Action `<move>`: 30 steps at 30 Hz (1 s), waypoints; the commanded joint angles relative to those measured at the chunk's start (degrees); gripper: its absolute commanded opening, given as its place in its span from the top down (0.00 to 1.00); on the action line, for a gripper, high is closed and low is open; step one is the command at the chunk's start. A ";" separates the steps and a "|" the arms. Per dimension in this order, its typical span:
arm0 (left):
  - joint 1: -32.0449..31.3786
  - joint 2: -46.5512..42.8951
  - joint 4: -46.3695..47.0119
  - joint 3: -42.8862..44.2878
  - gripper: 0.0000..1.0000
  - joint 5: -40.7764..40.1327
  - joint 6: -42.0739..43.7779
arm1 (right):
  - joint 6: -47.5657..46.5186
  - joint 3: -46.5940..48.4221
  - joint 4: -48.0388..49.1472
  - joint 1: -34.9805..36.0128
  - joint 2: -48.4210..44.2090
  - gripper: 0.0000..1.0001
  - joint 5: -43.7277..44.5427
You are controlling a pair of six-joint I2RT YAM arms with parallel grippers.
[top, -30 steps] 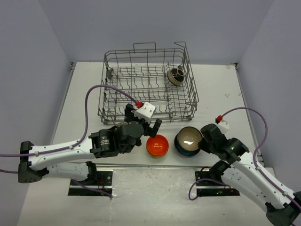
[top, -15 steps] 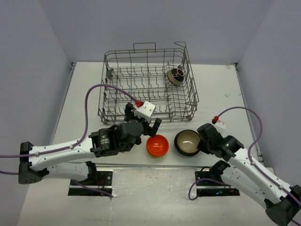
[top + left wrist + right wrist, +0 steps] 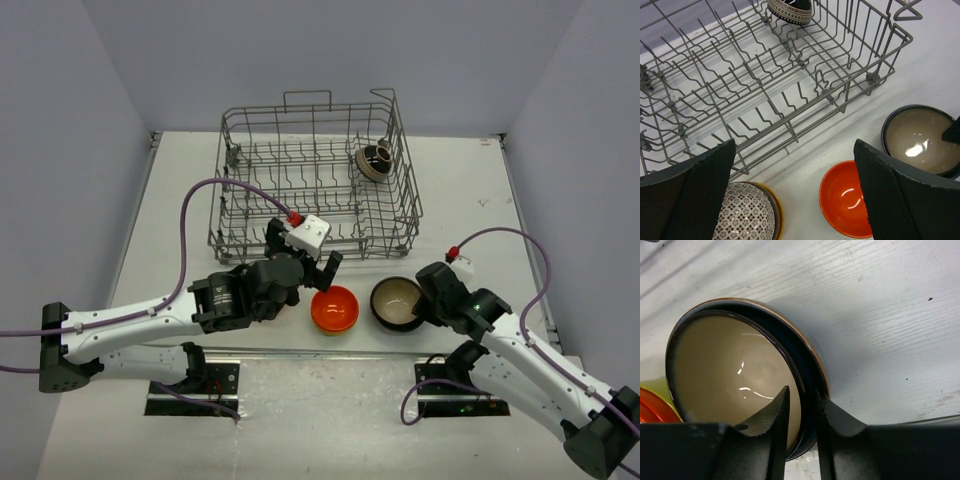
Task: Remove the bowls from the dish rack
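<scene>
from above, the grey wire dish rack (image 3: 315, 180) stands at the back of the white table (image 3: 180, 200) with a black-and-cream patterned bowl (image 3: 375, 160) in its right rear corner; a glossy orange bowl (image 3: 335, 308) and a dark bowl with a cream inside (image 3: 397, 302) sit side by side before it, my right gripper (image 3: 422, 300) at the dark one's rim. my left wrist shows my left gripper (image 3: 794, 150) spread wide and empty near the rack's front. my right wrist shows my fingers (image 3: 772, 415) narrow, one inside and one outside that rim; whether they press it i cannot tell.
</scene>
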 commanded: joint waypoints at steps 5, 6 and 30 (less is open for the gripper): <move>0.79 0.12 2.65 0.38 0.00 1.12 -1.64 | -0.23 1.84 2.84 0.21 -2.27 0.66 -0.79; 0.88 0.12 2.73 0.38 0.00 1.21 -1.64 | -0.31 2.02 2.67 0.12 -3.14 0.65 -0.79; 25.83 12.67 18.98 6.79 0.00 27.92 -23.69 | -11.37 19.68 -0.60 0.21 -10.53 0.28 5.54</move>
